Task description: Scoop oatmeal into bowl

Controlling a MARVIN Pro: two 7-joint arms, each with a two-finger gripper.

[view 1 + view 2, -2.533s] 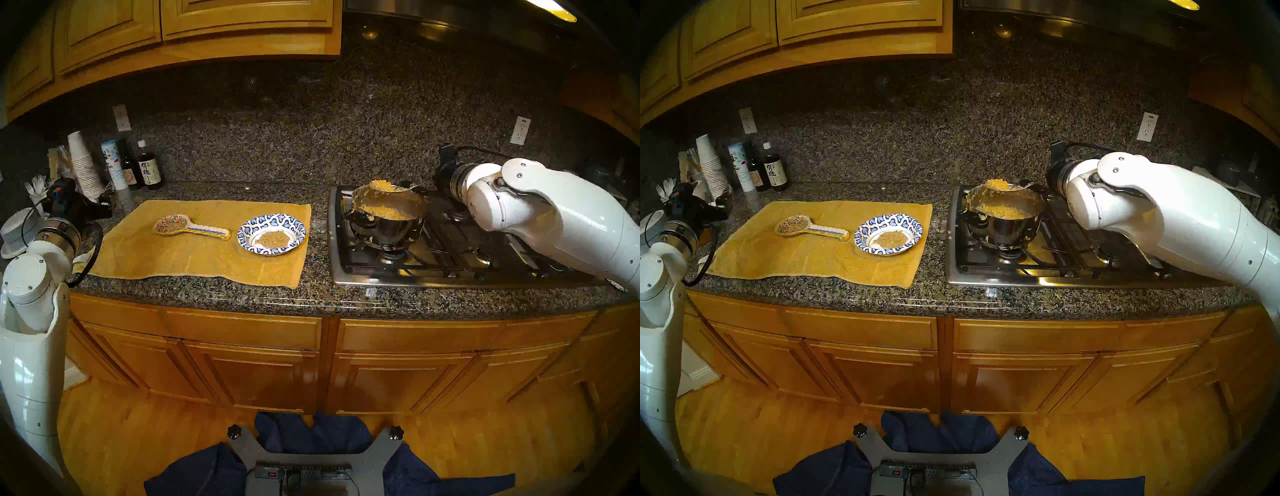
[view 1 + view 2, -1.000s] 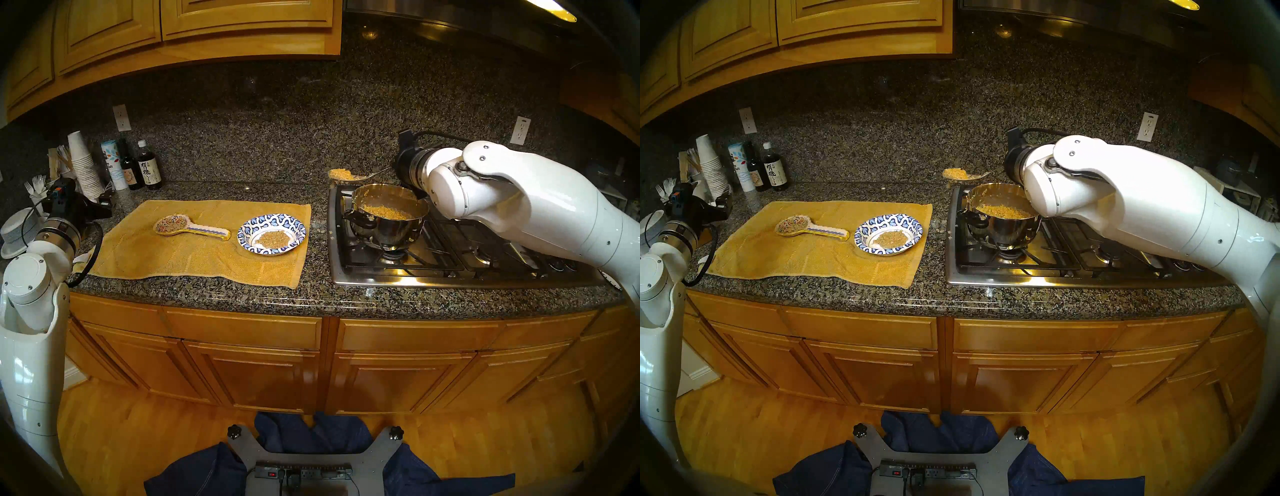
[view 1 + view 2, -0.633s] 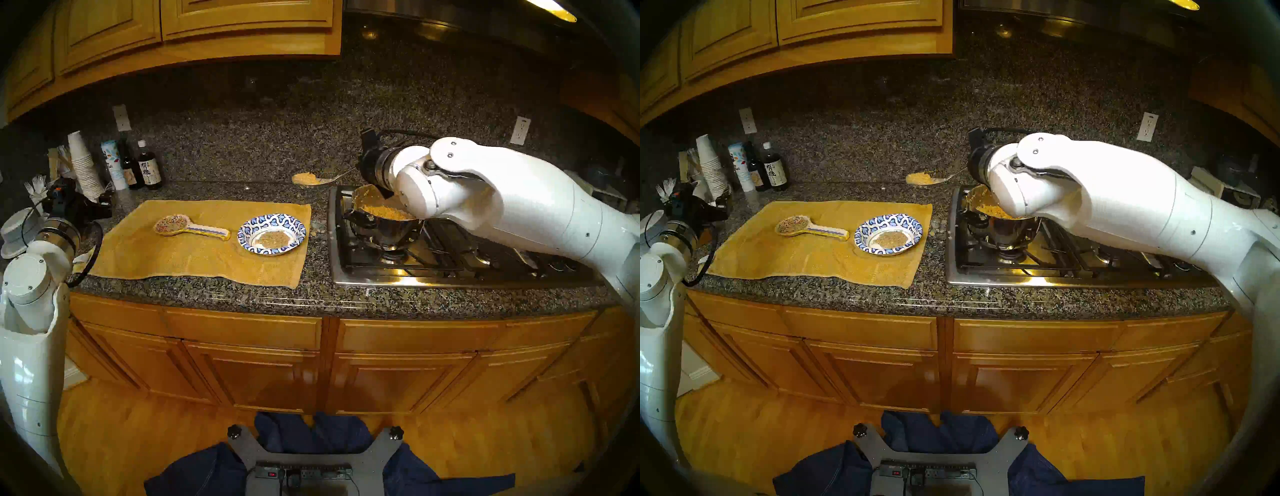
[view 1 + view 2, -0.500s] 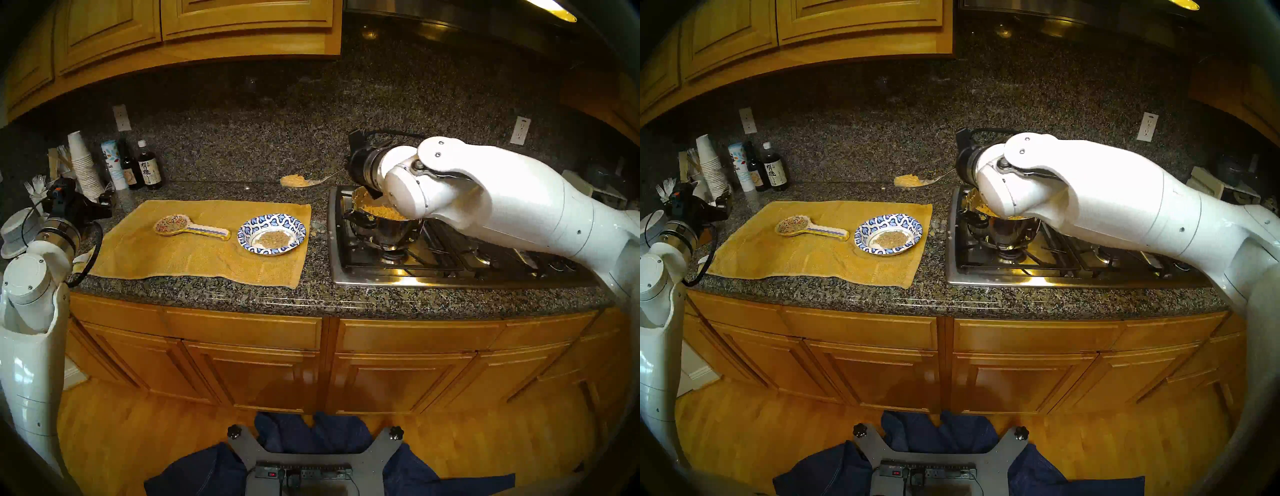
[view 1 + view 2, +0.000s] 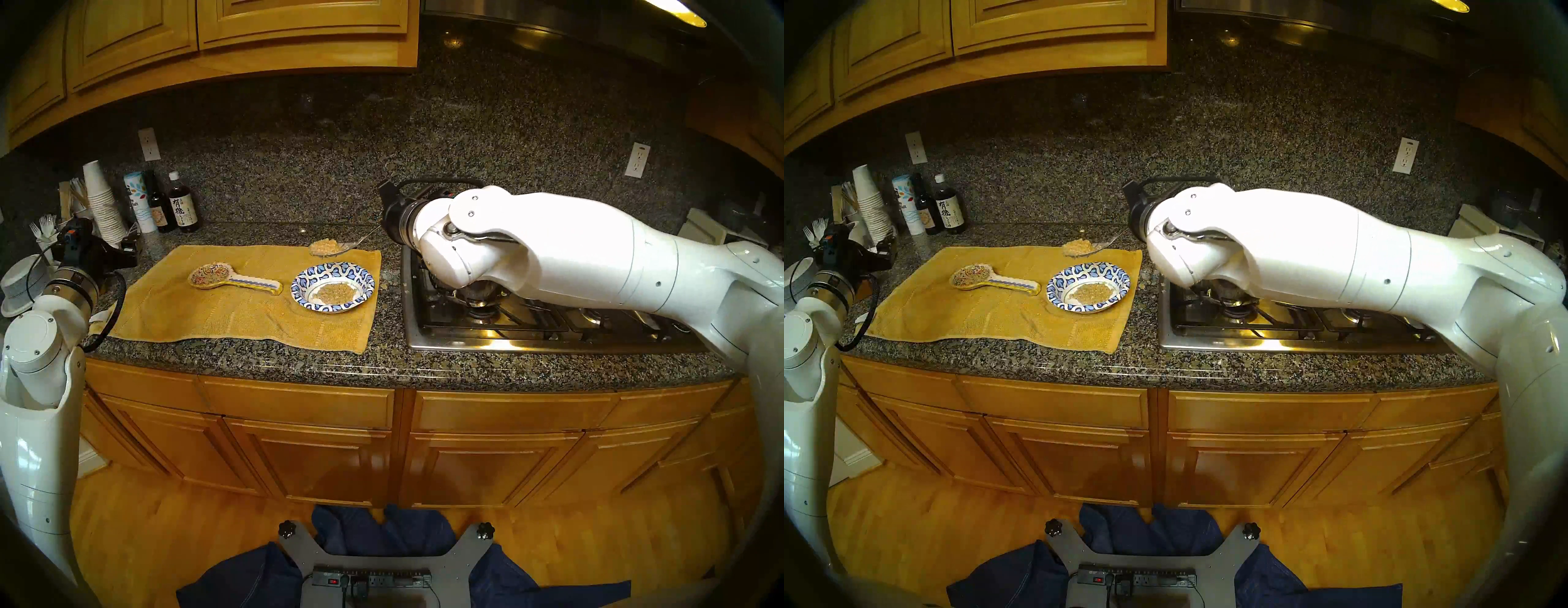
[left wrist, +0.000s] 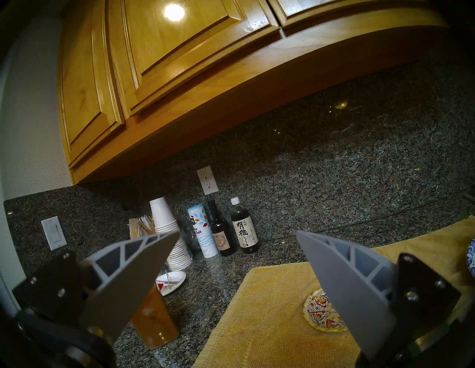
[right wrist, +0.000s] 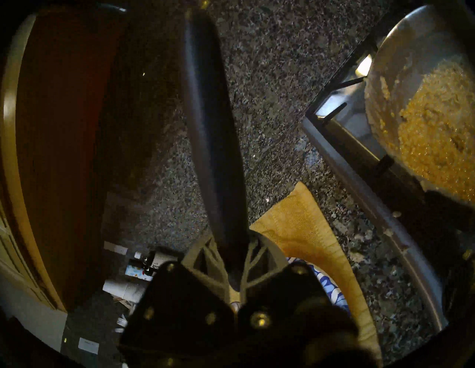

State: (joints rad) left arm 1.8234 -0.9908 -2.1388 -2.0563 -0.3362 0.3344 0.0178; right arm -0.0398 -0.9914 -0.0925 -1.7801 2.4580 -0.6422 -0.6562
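Here, right hand (image 7: pixel 232 257) clamped on spoon (image 5: pixel 339 247) (heaped)

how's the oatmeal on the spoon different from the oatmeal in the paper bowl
The oatmeal on the spoon is a small heaped lump held in the air over the far edge of the yellow towel; the oatmeal in the bowl lies spread low and flat on the white centre. The spoonful sits just beyond the bowl's far rim, not yet over it. Both are the same tan, grainy mush.
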